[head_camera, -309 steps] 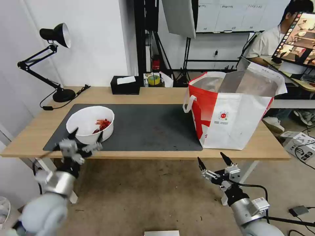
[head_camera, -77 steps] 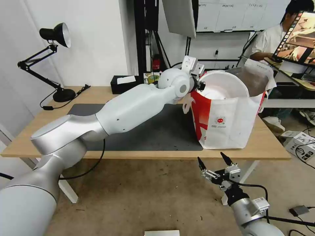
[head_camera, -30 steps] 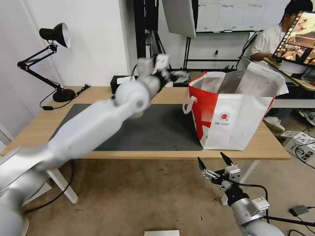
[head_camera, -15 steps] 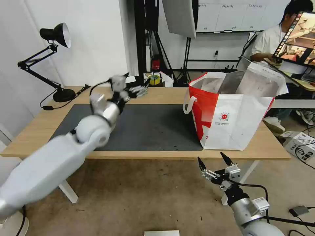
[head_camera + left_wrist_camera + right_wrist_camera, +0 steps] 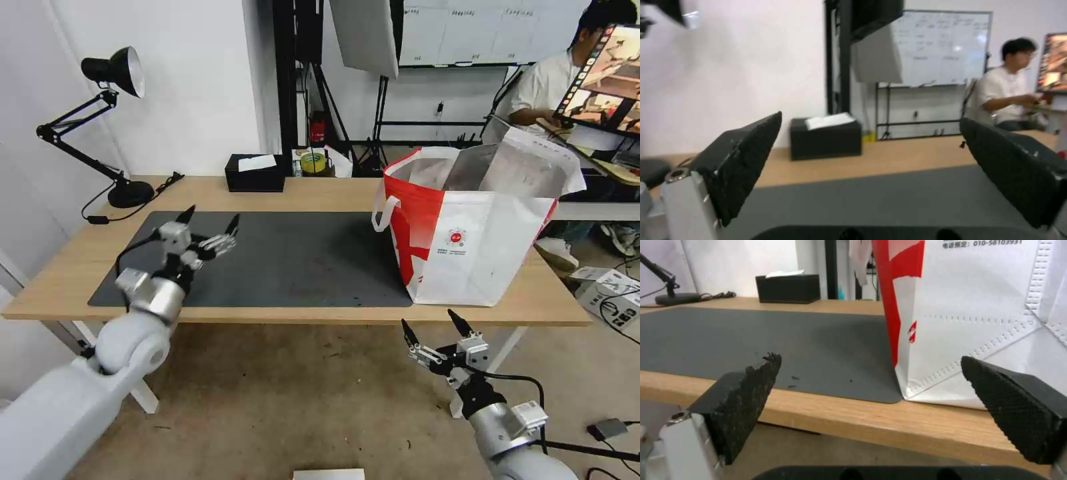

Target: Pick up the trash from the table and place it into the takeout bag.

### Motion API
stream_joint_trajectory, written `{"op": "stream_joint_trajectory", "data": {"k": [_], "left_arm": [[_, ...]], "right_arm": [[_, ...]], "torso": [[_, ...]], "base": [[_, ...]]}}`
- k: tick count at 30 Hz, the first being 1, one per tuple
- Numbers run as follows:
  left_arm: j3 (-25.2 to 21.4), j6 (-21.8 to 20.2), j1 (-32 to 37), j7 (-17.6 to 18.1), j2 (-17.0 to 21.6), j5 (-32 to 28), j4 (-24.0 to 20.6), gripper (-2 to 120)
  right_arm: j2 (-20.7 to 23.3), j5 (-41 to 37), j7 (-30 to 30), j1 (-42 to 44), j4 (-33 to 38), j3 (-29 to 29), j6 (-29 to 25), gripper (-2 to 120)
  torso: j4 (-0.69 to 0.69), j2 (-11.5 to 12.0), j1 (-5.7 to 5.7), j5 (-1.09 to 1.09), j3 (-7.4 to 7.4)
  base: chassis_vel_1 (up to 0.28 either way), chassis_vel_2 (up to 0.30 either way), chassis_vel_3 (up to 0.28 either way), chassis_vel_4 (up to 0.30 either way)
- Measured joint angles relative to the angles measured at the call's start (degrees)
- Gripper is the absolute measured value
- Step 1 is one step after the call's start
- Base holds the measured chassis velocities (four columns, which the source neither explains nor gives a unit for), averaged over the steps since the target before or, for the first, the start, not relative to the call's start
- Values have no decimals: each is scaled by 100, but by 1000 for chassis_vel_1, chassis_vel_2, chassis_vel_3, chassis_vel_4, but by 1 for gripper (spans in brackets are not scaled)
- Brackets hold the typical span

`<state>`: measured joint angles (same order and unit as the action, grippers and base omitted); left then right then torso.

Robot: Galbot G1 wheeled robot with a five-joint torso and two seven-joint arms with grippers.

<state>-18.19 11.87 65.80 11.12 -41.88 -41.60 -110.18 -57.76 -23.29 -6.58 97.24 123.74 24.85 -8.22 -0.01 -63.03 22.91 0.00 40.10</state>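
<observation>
The left gripper [image 5: 208,225] hangs empty with fingers spread over the mat's [image 5: 300,260] left end on the desk [image 5: 333,193]; no trash lies there (bag contents hidden). The takeout bag [image 5: 467,233] stands right. Best scan before reaching. The right gripper [image 5: 433,328] waits, splayed, below the desk's edge.

Left pincer [image 5: 209,221] raised, jaws spread; right pincer [image 5: 432,327] low, spread.
</observation>
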Motion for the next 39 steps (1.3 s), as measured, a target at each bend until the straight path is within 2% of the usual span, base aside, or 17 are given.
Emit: {"op": "stream_joint_trajectory", "data": {"k": [2,3,4,6,14,17,30,39], "left_arm": [[-387,1,454,6,-148,136,-91,100],[-387,1,454,6,-148,136,-91,100],[-711,0,938,3,-327,290,-165,100],[-1077,-1,1525,-13,-564,542,-237,100],[-1648,0,2415,-47,-1084,869,-444,100],[-1916,0,2845,-292,-1374,930,-582,100],[-2225,410,3524,-789,-1947,898,-603,100],[-2246,462,3587,-851,-1998,883,-567,100]], "right_arm": [[1,0,0,0,0,0,0,100],[1,0,0,0,0,0,0,100],[0,0,-1,0,0,0,0,100],[0,0,0,0,0,0,0,100],[0,0,0,0,0,0,0,100],[0,0,0,0,0,0,0,100],[0,0,0,0,0,0,0,100],[0,0,0,0,0,0,0,100]], "torso": [[0,0,1,0,0],[0,0,1,0,0],[0,0,0,0,0],[3,0,0,-2,0],[1,0,0,0,0],[1,0,0,0,0],[1,1,0,0,0],[1,0,1,0,0]], "base": [[0,0,0,0],[0,0,0,0],[0,0,0,0],[0,0,0,0],[0,0,0,0],[0,0,0,0],[0,0,0,0],[0,0,0,0]]}}
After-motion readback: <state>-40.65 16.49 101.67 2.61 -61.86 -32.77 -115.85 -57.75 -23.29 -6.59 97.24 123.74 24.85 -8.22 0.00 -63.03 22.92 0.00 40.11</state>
